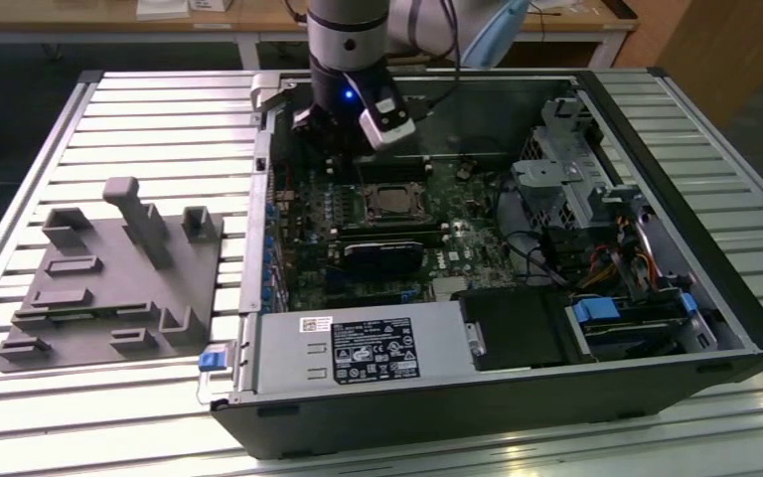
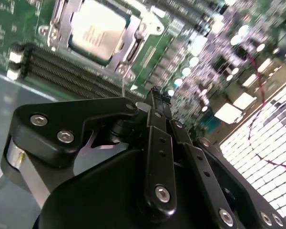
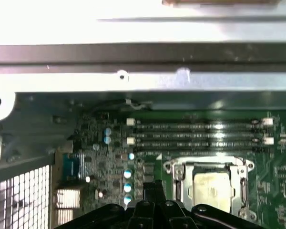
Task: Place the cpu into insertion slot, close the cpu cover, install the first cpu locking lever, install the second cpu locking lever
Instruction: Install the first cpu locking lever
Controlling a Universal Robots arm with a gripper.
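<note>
Slatted metal table (image 1: 156, 109) carries an open computer case (image 1: 488, 417) lying on its side, with a single robot arm (image 1: 349, 50) reaching down into it over the green circuit board (image 1: 315, 268). In the second wrist view the gripper (image 2: 155, 93) hangs above the board with its fingers drawn together and nothing visible between them. The cpu (image 2: 95, 31), a dull silvery square, sits in its socket near the fingertips but clear of them, lower than the gripper and untouched. The cpu cover (image 2: 135, 44), a thin metal frame, lies flat around the chip, whose top shows through its open window. Rows of long dark memory slots (image 2: 62, 71) run between the socket and the gripper's body. A white perforated grille (image 2: 262, 143) in the case wall stands on the gripper's other side. In the exterior view a grey moulded tray (image 1: 103, 288) rests on the table outside the case, well apart from the gripper, toward the exterior view's left.
</note>
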